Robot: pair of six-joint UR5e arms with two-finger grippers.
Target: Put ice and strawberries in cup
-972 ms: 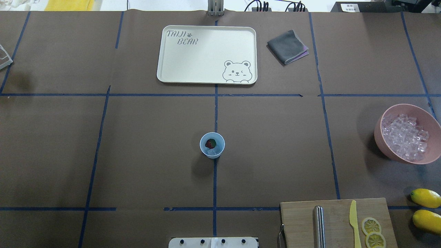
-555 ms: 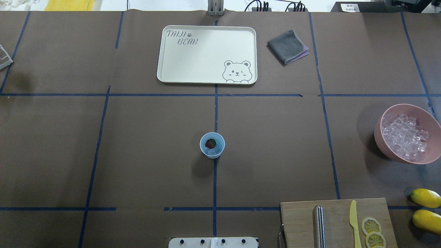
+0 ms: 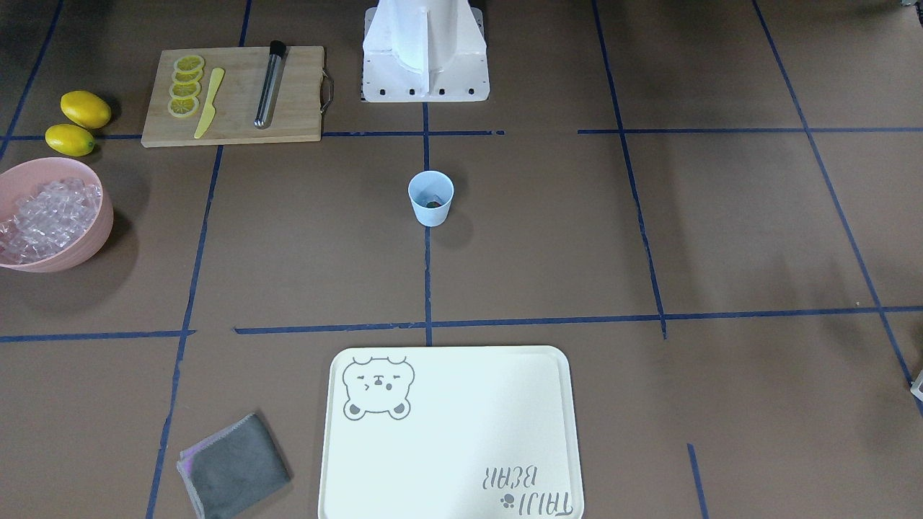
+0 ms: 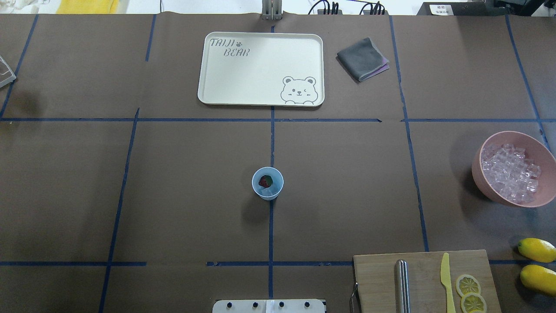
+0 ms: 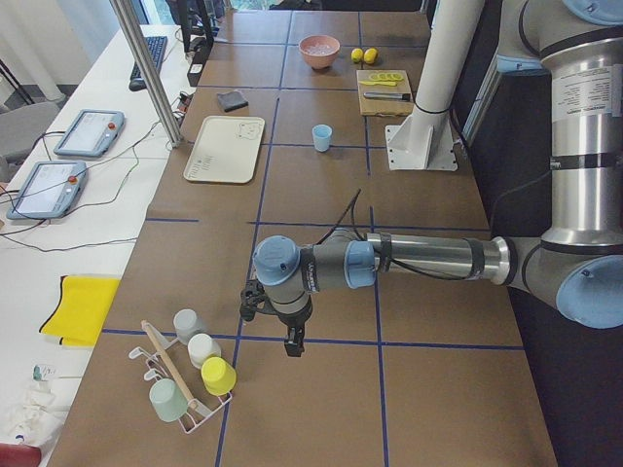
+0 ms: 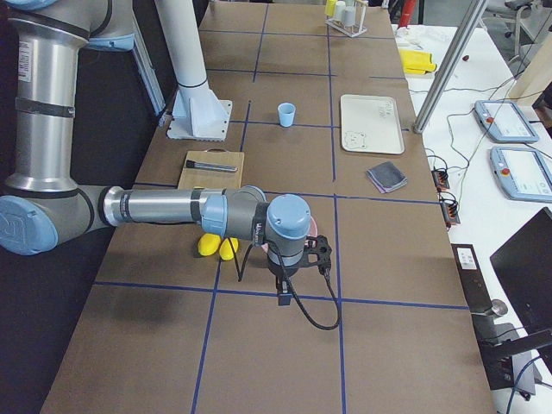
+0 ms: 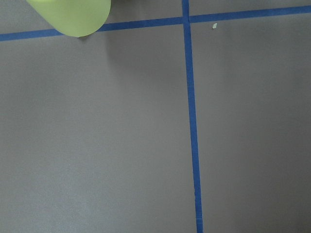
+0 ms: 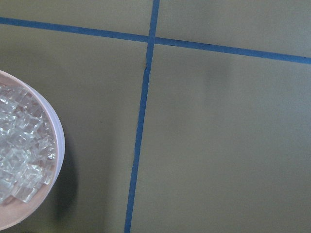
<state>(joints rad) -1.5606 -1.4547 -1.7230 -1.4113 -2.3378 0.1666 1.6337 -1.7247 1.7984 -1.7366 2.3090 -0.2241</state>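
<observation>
The light blue cup (image 4: pixel 280 186) stands upright at the table's middle, also seen in the front view (image 3: pixel 431 215). Inside it lie the red strawberry (image 4: pixel 264 180) and a clear ice cube (image 4: pixel 269 191). More ice (image 4: pixel 510 173) is heaped in the pink bowl (image 4: pixel 536 150) at the right edge; the right wrist view shows it too (image 8: pixel 19 155). My left gripper (image 5: pixel 290 345) hangs over the table's left end, far from the cup. My right gripper (image 6: pixel 283 297) hangs near the bowl. I cannot tell whether either is open or shut.
A cream tray (image 4: pixel 260 98) and a folded grey cloth (image 4: pixel 361 58) lie at the far side. A cutting board (image 4: pixel 378 278) with a metal rod, yellow knife and lemon slices sits near right, two lemons (image 4: pixel 537 250) beside it. A cup rack (image 5: pixel 185 379) stands by my left gripper.
</observation>
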